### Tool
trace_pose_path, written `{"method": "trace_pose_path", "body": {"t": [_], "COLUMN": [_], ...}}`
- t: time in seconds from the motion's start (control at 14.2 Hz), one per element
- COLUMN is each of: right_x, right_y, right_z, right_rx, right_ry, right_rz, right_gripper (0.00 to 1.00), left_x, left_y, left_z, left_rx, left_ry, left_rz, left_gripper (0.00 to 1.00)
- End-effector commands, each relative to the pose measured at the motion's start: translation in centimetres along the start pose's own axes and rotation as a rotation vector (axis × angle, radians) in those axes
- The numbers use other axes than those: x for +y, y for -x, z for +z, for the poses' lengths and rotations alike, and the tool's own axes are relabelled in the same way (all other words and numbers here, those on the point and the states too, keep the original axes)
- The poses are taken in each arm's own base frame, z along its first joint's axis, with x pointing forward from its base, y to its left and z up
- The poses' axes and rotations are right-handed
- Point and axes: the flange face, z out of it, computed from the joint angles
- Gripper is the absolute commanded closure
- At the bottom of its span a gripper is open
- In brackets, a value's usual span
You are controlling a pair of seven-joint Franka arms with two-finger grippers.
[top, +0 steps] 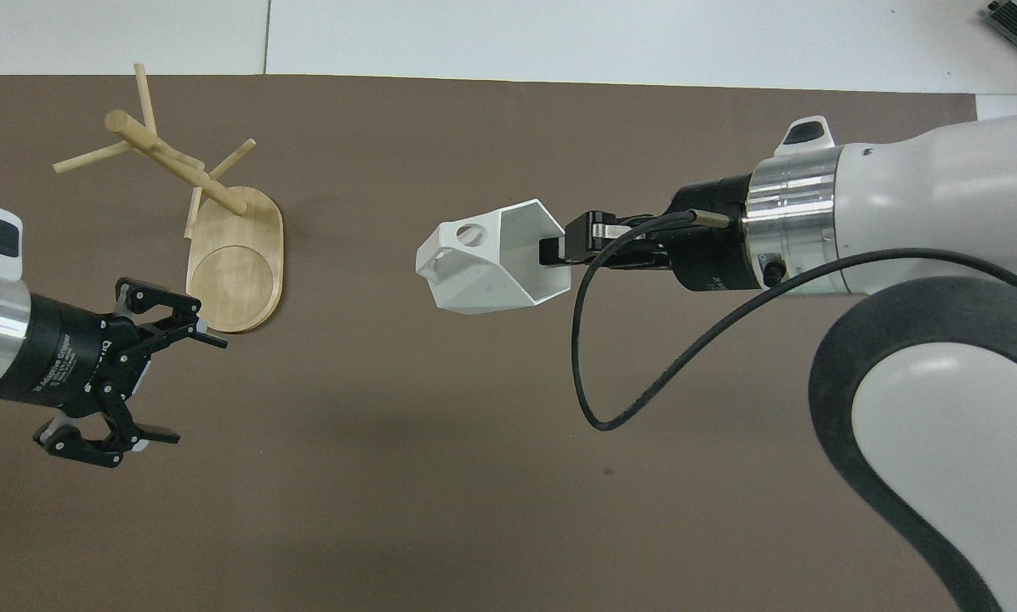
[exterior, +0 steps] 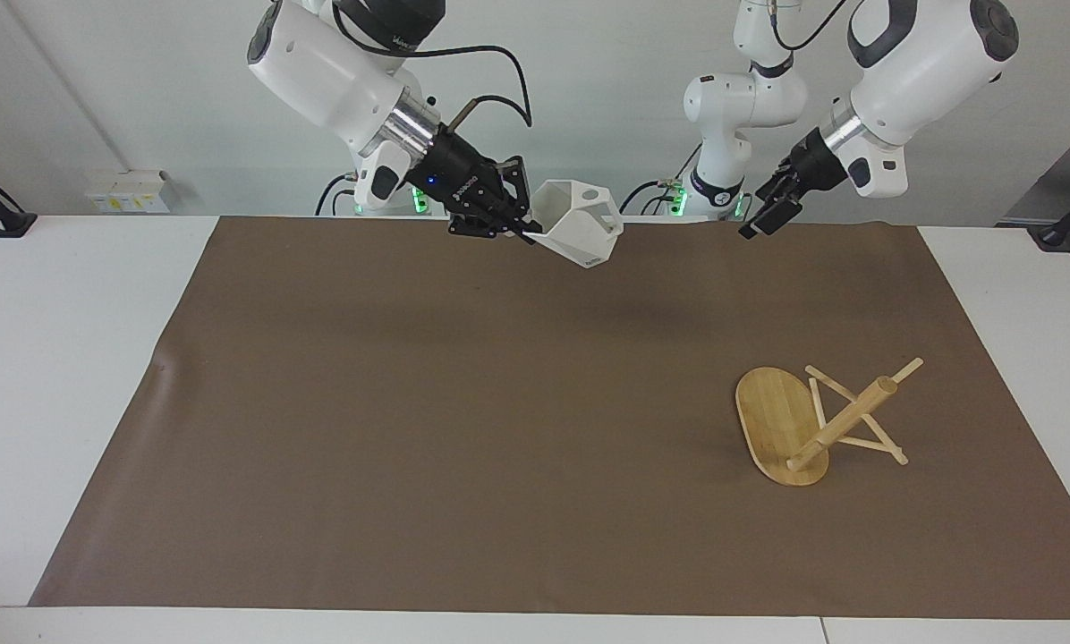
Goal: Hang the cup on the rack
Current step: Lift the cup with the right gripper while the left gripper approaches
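Observation:
The white faceted cup (exterior: pixel 580 224) hangs in the air over the middle of the brown mat, about mid-table, tilted with its mouth up and its handle pointing toward the left arm's end. It also shows in the overhead view (top: pixel 487 268). My right gripper (exterior: pixel 528 234) is shut on the cup's rim (top: pixel 551 251). The bamboo rack (exterior: pixel 812 420) is on the mat toward the left arm's end, its post (top: pixel 177 166) slanting well off upright. My left gripper (top: pixel 196 389) is open and empty in the air, over the mat beside the rack's base; it also shows in the facing view (exterior: pixel 761 217).
The brown mat (exterior: pixel 463 429) covers most of the white table (exterior: pixel 61 358). The rack's thin pegs (exterior: pixel 866 443) stick out toward the left arm's end. A black cable (top: pixel 610 374) loops from the right wrist.

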Motion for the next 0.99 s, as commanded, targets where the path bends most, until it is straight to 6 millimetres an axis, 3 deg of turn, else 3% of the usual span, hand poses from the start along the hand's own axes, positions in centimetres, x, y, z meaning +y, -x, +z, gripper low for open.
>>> {"method": "trace_pose_path", "body": {"t": [0.0, 0.28, 0.77, 0.92], "right_x": [-0.4, -2.6, -3.9, -4.3], "right_y": [0.4, 1.5, 1.8, 1.8], "right_z": [0.1, 3.0, 5.8, 7.0], "right_rx": [0.010, 0.051, 0.085, 0.100], "right_ry": [-0.023, -0.032, -0.047, -0.054], "right_rz": [0.005, -0.007, -0.025, -0.028], "right_gripper": [1.00, 1.00, 1.00, 1.00], "left_x": [-1.0, 1.6, 2.9, 3.1], "left_y": [-1.3, -2.2, -3.1, -2.5], "left_z": [-0.3, 0.1, 1.2, 1.4], "left_rx": [-0.114, -0.289, -0.500, -0.540], "left_ry": [0.054, 0.139, 0.196, 0.198], "left_rz": [-0.210, -0.421, -0.530, -0.526], "left_gripper": [0.00, 0.00, 0.00, 0.00]}}
